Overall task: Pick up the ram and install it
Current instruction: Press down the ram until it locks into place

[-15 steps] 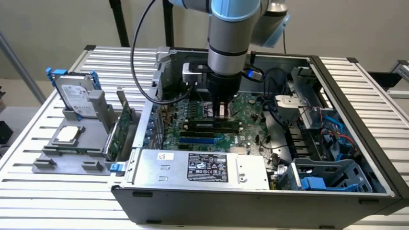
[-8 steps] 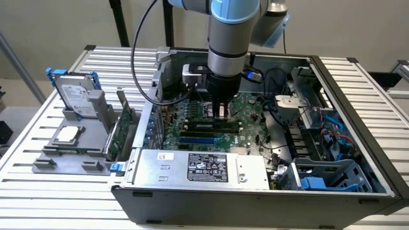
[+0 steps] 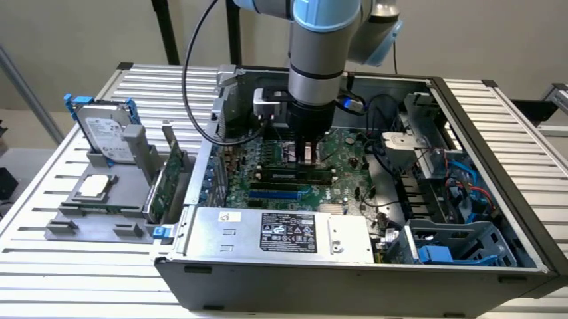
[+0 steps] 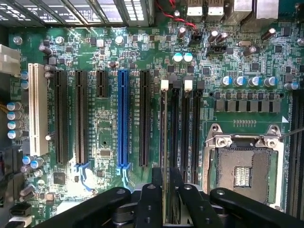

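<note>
The arm is seen in the exterior view lowered into the open computer case (image 3: pixel 497 219), which rests on the slatted bench (image 3: pixel 36 266). The hand (image 3: pixel 307 147) is positioned just above the motherboard (image 3: pixel 346 149), at the centre of the frame.

In the wrist view, the black fingers (image 4: pixel 147 199) of the hand (image 4: pixel 166 202) are seen at the lower centre of the frame, closed on the ram (image 4: pixel 164 156). The ram is presented edge-on as a thin vertical strip and is aligned with the memory slots (image 4: pixel 183 128), at the slot nearest the expansion slots; whether it is fully seated cannot be determined. White latches (image 4: pixel 164 85) are visible at the far ends of two slots. The empty CPU socket (image 4: pixel 244 166) is located at the lower right of that frame, and a blue expansion slot (image 4: pixel 123 123) stands left of centre.

In the exterior view, a grey fixture (image 3: pixel 98 219) on the bench at the left of the frame carries a hard drive (image 3: pixel 105 136) and a green expansion card (image 3: pixel 169 176), both upright. The power supply (image 3: pixel 284 232) occupies the lower centre of the case.
</note>
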Controlling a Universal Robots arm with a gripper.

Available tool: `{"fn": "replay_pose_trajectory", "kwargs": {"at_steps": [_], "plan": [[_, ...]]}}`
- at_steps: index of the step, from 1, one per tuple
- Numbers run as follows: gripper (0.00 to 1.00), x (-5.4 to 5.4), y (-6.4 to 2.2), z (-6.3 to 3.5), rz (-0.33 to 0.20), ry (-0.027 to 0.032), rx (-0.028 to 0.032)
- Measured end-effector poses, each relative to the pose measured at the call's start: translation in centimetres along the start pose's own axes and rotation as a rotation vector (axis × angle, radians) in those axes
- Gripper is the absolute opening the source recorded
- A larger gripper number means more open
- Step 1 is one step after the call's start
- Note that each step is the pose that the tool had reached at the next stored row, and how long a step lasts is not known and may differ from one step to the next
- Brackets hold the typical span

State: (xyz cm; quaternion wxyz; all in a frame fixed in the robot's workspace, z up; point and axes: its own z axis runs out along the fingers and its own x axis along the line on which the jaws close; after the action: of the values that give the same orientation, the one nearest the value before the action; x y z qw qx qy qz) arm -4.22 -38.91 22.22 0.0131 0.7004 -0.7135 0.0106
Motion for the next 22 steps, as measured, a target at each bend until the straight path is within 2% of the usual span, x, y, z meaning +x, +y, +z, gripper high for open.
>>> {"fn": "replay_pose_trajectory", "kwargs": {"at_steps": [5, 7, 8, 22], "plan": [[1.0, 0.1, 0.23, -1.82, 0.0, -0.0008, -0.0002], [1.0, 0.1, 0.27, -2.15, 0.0, -0.0007, -0.0002], [0.0, 0.1, 0.27, -2.16, 0.0, -0.001, 0.0], [0.0, 0.1, 0.28, -2.18, 0.0, -0.0009, -0.0001]]}}
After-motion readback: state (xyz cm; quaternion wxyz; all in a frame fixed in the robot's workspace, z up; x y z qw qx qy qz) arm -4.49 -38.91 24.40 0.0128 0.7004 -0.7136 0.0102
